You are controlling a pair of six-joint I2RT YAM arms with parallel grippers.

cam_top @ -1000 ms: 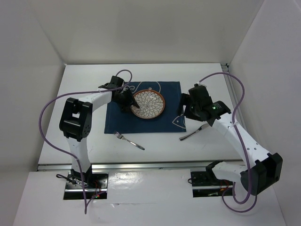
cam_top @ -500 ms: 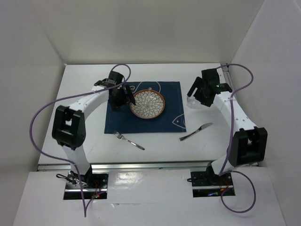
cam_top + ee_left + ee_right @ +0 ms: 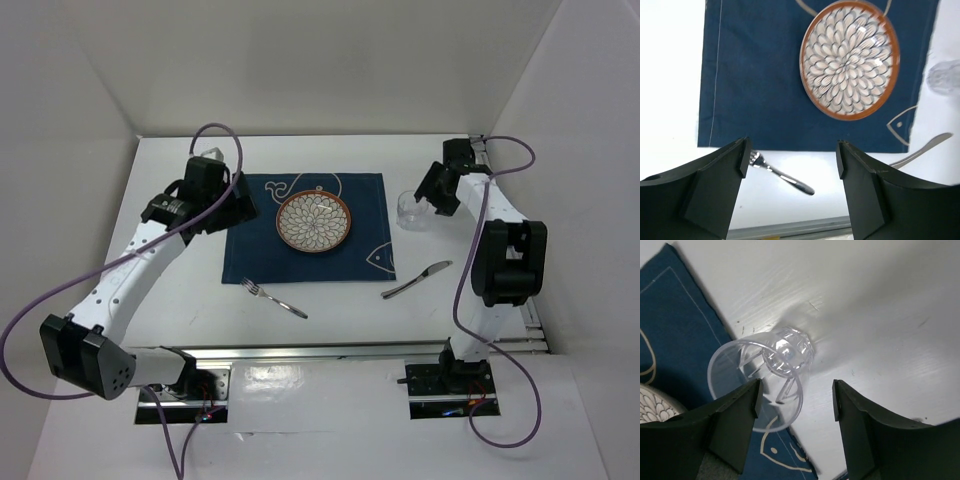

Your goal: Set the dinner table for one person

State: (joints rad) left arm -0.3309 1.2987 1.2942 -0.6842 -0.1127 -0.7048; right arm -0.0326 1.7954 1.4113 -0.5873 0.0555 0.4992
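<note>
The white dinner table carries a navy placemat with a patterned plate on it. A fork lies on the table in front of the mat's left half and a knife at its right front corner. A clear glass stands upright just off the mat's right edge. My left gripper hovers open and empty over the mat's left edge; its wrist view shows the plate and fork below. My right gripper is open, just right of the glass.
White walls enclose the table on three sides. The right arm stretches along the table's right edge, close to the wall. A metal rail runs along the near edge.
My left gripper has drawn back from the plate's left rim to the mat's left edge. My right gripper has moved from beside the mat to the far right, and the glass now stands uncovered.
</note>
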